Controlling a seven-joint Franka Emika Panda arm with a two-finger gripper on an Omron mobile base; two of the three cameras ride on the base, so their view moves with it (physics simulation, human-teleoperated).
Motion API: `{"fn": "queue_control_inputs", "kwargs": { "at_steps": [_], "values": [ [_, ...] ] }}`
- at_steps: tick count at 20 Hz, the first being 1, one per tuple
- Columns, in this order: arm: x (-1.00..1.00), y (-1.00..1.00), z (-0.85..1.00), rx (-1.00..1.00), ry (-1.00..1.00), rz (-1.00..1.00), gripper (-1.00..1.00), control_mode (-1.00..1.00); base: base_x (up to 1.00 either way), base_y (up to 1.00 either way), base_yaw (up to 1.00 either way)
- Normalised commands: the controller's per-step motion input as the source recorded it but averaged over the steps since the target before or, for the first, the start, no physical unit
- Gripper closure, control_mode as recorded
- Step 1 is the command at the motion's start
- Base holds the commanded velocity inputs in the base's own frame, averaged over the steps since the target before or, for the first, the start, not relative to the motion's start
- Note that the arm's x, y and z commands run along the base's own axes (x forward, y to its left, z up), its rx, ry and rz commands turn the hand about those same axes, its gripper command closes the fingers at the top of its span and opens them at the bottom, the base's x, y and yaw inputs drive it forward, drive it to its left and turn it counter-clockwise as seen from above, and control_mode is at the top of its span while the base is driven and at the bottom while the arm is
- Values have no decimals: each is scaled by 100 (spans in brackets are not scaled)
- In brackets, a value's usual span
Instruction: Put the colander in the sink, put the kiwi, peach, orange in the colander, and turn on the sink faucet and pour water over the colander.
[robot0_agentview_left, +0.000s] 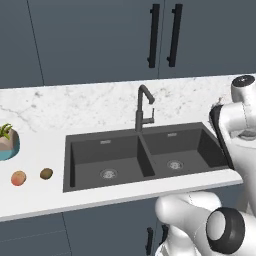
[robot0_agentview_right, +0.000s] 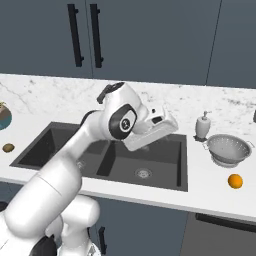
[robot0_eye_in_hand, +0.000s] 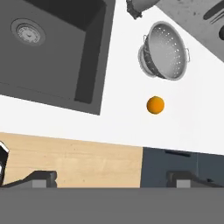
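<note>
Nearest the hand camera, the two dark finger tips of the gripper (robot0_eye_in_hand: 111, 179) rise at the bottom of the hand view, set far apart with nothing between them, so the jaws stand wide open and empty. Beyond them lie a pale wooden floor, a dark blue cabinet front and the white counter (robot0_eye_in_hand: 122, 118).

On that counter the small, uniformly bright yellow-orange round orange (robot0_eye_in_hand: 155, 105) sits near the front edge, and just beyond it, apart from it, rests the shallow round silvery-grey perforated metal colander (robot0_eye_in_hand: 165, 51) with small side handles. Both lie to the right of the dark charcoal rectangular double-basin sink (robot0_eye_in_hand: 89, 65), whose round silver drain (robot0_eye_in_hand: 29, 32) shows in the near basin.

From the right base view, the white arm reaches over the sink's right basin, its hand above the basin and turned toward the colander side. A white soap dispenser (robot0_agentview_right: 202, 125) stands just behind the colander.

From the left base view, the tall dark grey sink faucet (robot0_agentview_left: 144, 108) with its bent angular spout stands behind the divider between the basins. Left of the sink, the small dull brown oval kiwi (robot0_agentview_left: 46, 173) lies near the pinkish-red round peach (robot0_agentview_left: 18, 178), with a teal plant pot (robot0_agentview_left: 9, 145) behind them.
</note>
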Motion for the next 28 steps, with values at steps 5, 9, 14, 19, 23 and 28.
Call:
{"fn": "queue_control_inputs", "kwargs": {
  "at_steps": [5,9,14,19,23,28],
  "values": [
    [1,-72,-12,-3,0,14,-100,-100,0,0,0],
    [9,-46,-13,0,0,28,-100,-100,0,0,0],
    [26,-28,-15,0,1,32,-100,-100,0,0,0],
    [41,-11,-25,-5,20,19,-100,-100,0,0,0],
    [42,0,-25,-10,12,3,-100,-100,0,0,0],
    [31,-1,-29,-12,3,0,-100,-100,0,0,0]
  ]
}}
